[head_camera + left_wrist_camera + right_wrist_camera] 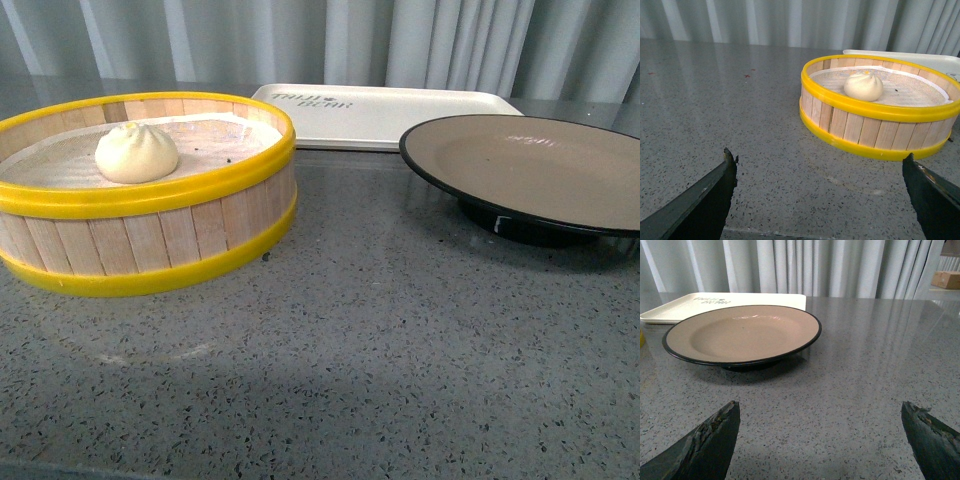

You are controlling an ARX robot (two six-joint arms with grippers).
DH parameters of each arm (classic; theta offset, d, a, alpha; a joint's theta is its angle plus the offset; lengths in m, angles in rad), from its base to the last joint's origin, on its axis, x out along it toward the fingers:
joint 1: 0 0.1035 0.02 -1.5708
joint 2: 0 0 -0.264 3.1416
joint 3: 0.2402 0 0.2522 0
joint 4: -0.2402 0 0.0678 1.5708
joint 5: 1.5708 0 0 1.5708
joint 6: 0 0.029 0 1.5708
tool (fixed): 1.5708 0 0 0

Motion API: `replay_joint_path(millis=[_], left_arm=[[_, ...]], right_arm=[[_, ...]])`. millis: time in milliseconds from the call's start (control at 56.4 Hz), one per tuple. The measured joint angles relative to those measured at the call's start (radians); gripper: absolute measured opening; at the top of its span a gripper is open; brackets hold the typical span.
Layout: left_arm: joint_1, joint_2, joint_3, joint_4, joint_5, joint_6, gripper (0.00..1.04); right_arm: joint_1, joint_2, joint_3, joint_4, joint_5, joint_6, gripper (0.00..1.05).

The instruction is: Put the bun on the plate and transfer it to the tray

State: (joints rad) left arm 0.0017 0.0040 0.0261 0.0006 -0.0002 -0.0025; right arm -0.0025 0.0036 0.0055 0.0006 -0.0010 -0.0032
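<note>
The cream-white bun (136, 152) (863, 86) lies inside a yellow-rimmed wooden steamer basket (150, 235) (875, 130) at the left of the front view. To the right stands the empty taupe plate (540, 175) (742, 335) with its black rim. Behind both lies the cream-white tray (385, 115) (700, 304), flat with grey lettering. My left gripper (820, 160) is open over bare counter, short of the basket. Over bare counter short of the plate, my right gripper (820, 407) is open too. Neither arm shows in the front view.
Everything rests on a grey speckled counter (380, 350). Pale curtains (400, 40) hang along its far edge. A cardboard box (950, 279) shows far off beyond the counter in the right wrist view.
</note>
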Motion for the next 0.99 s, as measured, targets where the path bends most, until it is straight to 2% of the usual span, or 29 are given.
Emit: replay_joint_path(millis=[568, 603, 657, 710, 834, 994], left_arm=[[0.000, 0.000, 0.000, 0.000, 0.000, 0.000, 0.98], [0.018, 0.036, 0.024, -0.075, 0.045, 0.024, 0.98], [0.070, 0.171, 0.119, -0.293, 0.186, 0.096, 0.98], [0.129, 0.309, 0.195, -0.429, 0.254, 0.142, 0.98], [0.190, 0.381, 0.246, -0.412, 0.315, 0.171, 0.98], [0.205, 0.470, 0.327, -0.306, 0.315, 0.177, 0.98]], right_arm=[[0.000, 0.000, 0.000, 0.000, 0.000, 0.000, 0.96], [0.000, 0.000, 0.000, 0.000, 0.000, 0.000, 0.96], [0.000, 0.000, 0.000, 0.000, 0.000, 0.000, 0.96], [0.000, 0.000, 0.000, 0.000, -0.002, 0.000, 0.96], [0.001, 0.000, 0.000, 0.000, 0.000, 0.000, 0.96], [0.001, 0.000, 0.000, 0.000, 0.000, 0.000, 0.96]])
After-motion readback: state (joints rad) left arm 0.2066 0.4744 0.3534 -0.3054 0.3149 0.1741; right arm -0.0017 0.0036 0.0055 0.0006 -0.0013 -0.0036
